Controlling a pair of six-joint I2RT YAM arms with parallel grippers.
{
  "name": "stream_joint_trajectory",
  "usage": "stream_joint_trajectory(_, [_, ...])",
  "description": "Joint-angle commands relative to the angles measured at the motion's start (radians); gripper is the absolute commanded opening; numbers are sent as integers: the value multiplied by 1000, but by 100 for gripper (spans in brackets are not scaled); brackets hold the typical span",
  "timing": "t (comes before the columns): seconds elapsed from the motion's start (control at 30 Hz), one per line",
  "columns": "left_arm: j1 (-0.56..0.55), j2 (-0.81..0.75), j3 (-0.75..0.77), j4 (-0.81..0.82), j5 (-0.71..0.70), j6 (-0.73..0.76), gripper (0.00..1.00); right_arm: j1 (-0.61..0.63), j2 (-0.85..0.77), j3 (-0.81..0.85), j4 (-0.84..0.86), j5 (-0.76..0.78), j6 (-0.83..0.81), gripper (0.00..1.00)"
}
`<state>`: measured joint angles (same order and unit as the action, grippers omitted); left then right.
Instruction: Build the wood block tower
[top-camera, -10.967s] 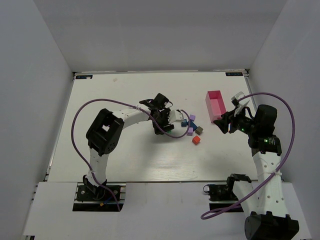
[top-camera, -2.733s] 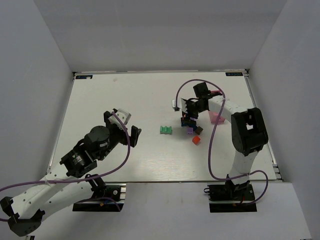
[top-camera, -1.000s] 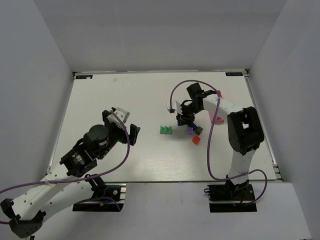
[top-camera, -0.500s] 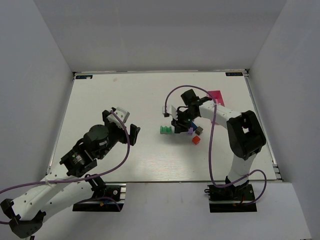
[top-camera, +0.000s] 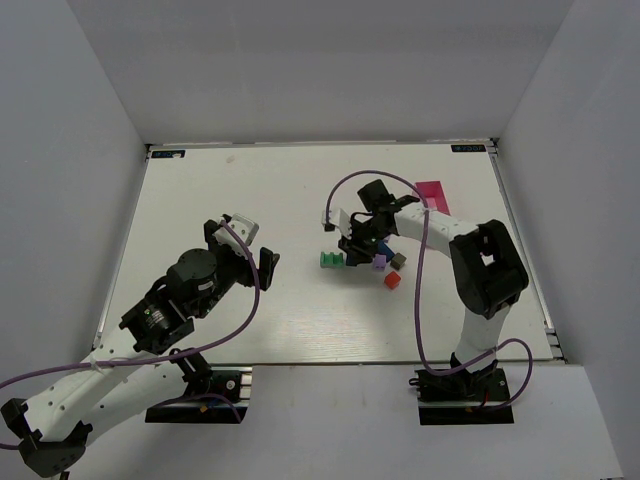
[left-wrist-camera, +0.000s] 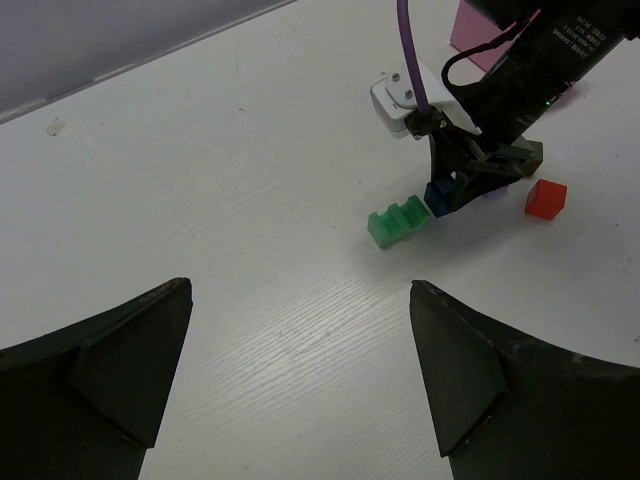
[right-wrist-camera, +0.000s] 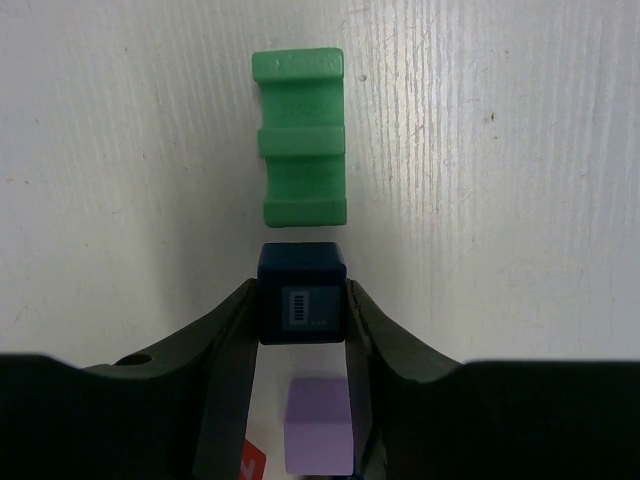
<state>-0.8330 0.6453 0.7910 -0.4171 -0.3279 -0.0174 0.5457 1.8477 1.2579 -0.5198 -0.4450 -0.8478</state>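
Note:
A notched green block (top-camera: 332, 260) (right-wrist-camera: 301, 150) lies flat on the white table. Just to its right, my right gripper (top-camera: 352, 250) (right-wrist-camera: 301, 300) is shut on a dark blue cube (right-wrist-camera: 301, 294) (left-wrist-camera: 438, 196), held low with a narrow gap to the green block. To the right of the jaws sit a purple cube (right-wrist-camera: 320, 438) (top-camera: 380, 262), a red cube (top-camera: 392, 281) (left-wrist-camera: 545, 198) and a grey-brown cube (top-camera: 398, 260). My left gripper (top-camera: 260, 250) (left-wrist-camera: 300, 290) hangs open over bare table to the left, nothing between its fingers.
A pink rectangular box (top-camera: 432, 190) (left-wrist-camera: 470, 25) lies behind the right arm near the table's back right. The right arm's purple cable (top-camera: 345, 190) loops above the blocks. Grey walls enclose the table (top-camera: 220, 190) on three sides.
My right gripper has carried the blue cube leftward from the cluster of cubes to just beside the green block. The left arm has stayed still.

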Motion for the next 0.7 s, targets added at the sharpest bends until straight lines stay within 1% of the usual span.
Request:
stream_joint_trajectory(0.0, [6, -3, -7, 20, 10, 4, 100, 3, 13, 20, 15, -4, 3, 14])
stream_joint_trajectory(0.63, [6, -3, -16, 20, 1, 4, 100, 7, 82, 86, -39, -41, -77, 14])
stream_joint_trajectory(0.67, [6, -3, -16, 20, 1, 4, 100, 5, 84, 84, -37, -46, -82, 16])
